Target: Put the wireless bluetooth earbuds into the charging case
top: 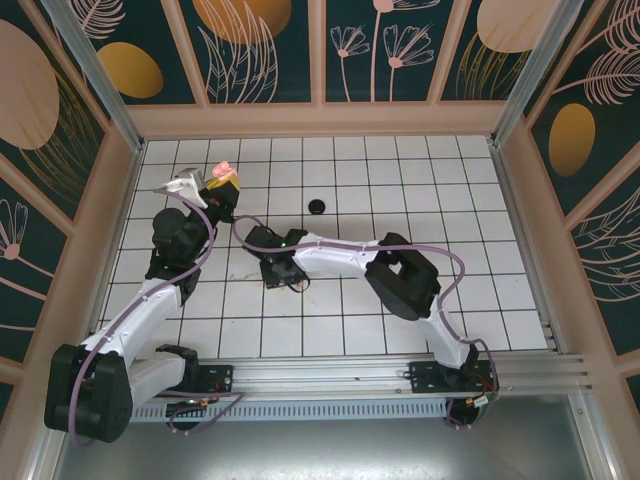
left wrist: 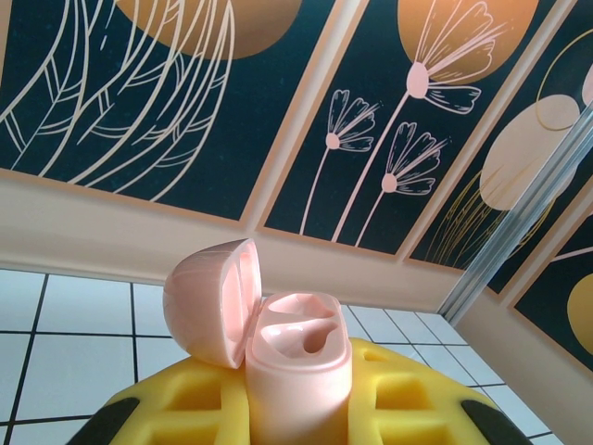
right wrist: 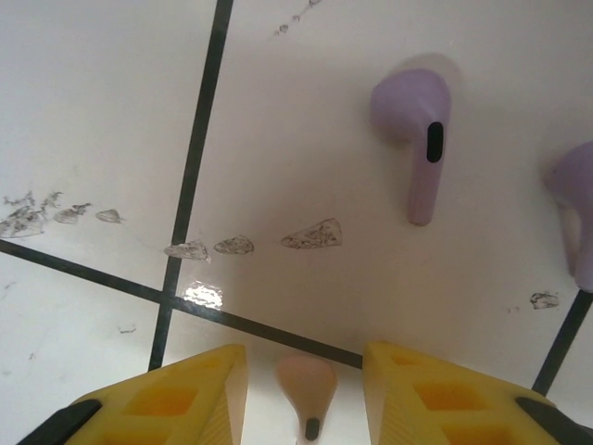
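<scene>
My left gripper is shut on a pink charging case, holding it upright above the table. Its lid is swung open to the left and both wells are empty. From above, the case sits at the back left in the left gripper. My right gripper is down at the table's middle. A pink earbud lies on the tile between its yellow fingers, with a gap on each side, so the right gripper stands open. Two lilac earbuds lie beyond it.
A small round black object lies on the white tiled floor behind the right gripper. Scuff marks dot the tile near a black grout line. Patterned walls enclose the table on three sides.
</scene>
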You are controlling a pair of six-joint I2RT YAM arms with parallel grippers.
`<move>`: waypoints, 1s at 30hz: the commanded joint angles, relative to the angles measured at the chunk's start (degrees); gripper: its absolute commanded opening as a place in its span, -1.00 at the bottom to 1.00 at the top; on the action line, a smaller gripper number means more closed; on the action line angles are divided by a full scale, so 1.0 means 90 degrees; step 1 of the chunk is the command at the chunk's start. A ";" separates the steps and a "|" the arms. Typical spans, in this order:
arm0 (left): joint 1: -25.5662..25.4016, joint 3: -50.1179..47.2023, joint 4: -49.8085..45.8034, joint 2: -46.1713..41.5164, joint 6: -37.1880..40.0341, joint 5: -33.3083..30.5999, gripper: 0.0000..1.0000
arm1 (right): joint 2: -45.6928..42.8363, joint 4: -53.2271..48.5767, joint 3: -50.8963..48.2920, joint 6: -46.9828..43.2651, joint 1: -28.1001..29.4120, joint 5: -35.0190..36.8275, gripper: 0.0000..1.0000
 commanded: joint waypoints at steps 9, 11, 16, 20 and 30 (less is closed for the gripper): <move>0.0060 -0.0120 0.0466 -0.0057 -0.0086 -0.0015 -1.00 | 0.0317 -0.0330 0.0321 -0.0003 0.0111 0.0205 -0.28; 0.0060 -0.0120 0.0476 -0.0049 -0.0090 -0.0014 -1.00 | 0.0366 -0.0360 0.0384 -0.0008 0.0111 0.0204 -0.30; 0.0060 -0.0134 0.0484 -0.0044 -0.0105 0.0015 -1.00 | 0.0400 -0.0349 0.0386 -0.0013 0.0106 0.0187 -0.38; 0.0060 -0.0129 0.0511 -0.0028 -0.0129 0.0082 -1.00 | 0.0370 -0.0303 0.0328 -0.0013 0.0111 0.0175 -0.51; 0.0060 -0.0024 0.0340 -0.0028 -0.0108 0.0267 -1.00 | -0.0170 -0.0067 0.0070 -0.0010 0.0098 0.0294 -0.70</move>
